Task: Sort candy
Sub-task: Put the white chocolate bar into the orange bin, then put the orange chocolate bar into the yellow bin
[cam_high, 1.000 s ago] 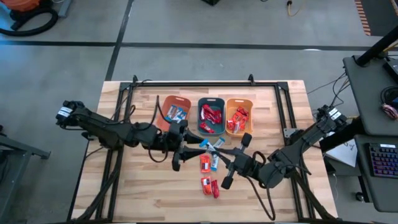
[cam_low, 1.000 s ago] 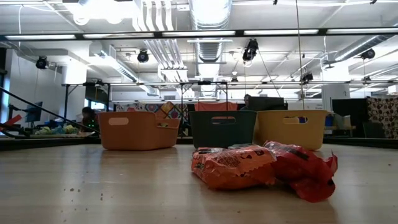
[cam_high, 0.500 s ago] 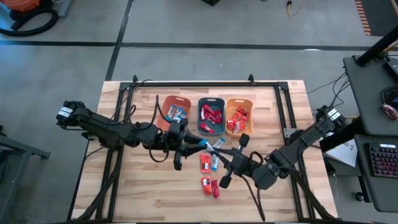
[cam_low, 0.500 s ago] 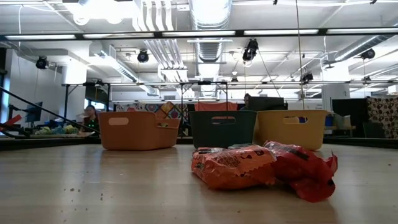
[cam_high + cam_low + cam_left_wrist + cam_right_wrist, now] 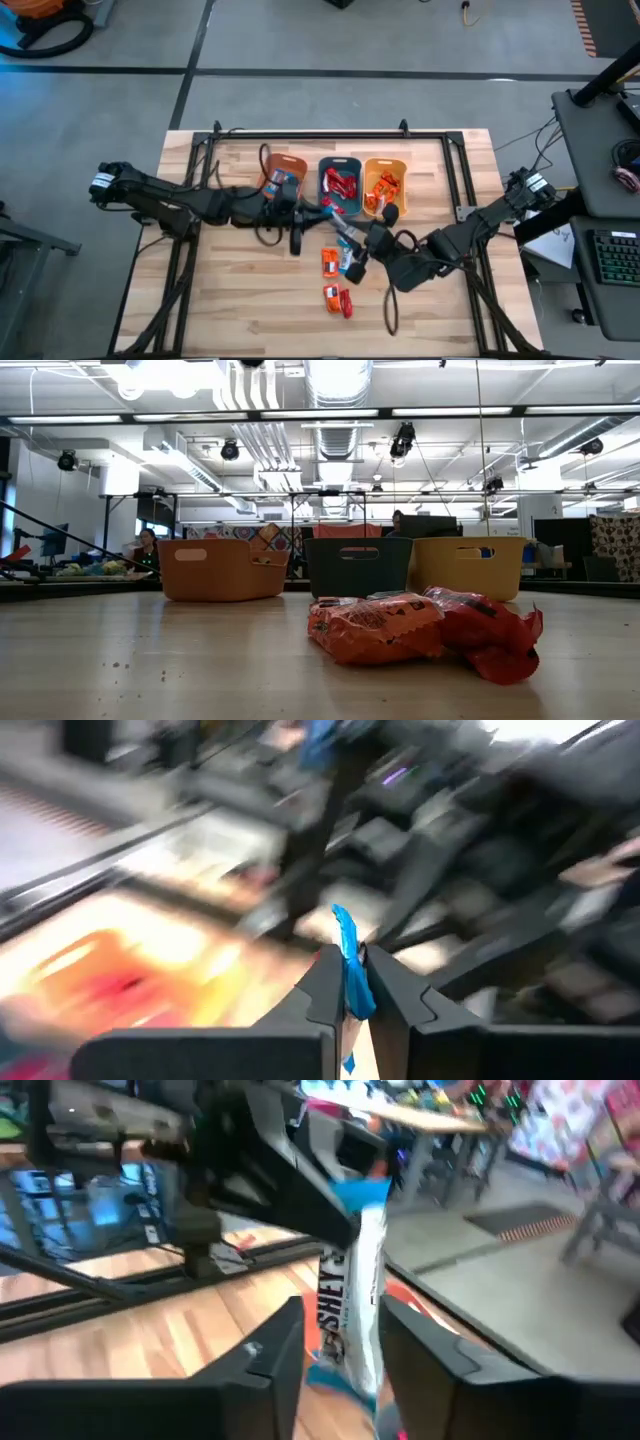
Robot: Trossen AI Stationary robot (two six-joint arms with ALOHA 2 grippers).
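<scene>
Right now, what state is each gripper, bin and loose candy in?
left gripper: shut on blue-and-white candy
right gripper: jaws apart around that candy
orange bin: upright, holds candy
teal bin: upright, holds red candy
yellow-orange bin: upright, holds candy
loose candies: lying on table

Three bins (image 5: 337,187) at table's far side — orange, teal, yellow-orange. Loose candies (image 5: 330,262) on wood: about five. One blue-and-white candy (image 5: 352,1295) lifted between two grippers — others inside bins uncountable.
</scene>
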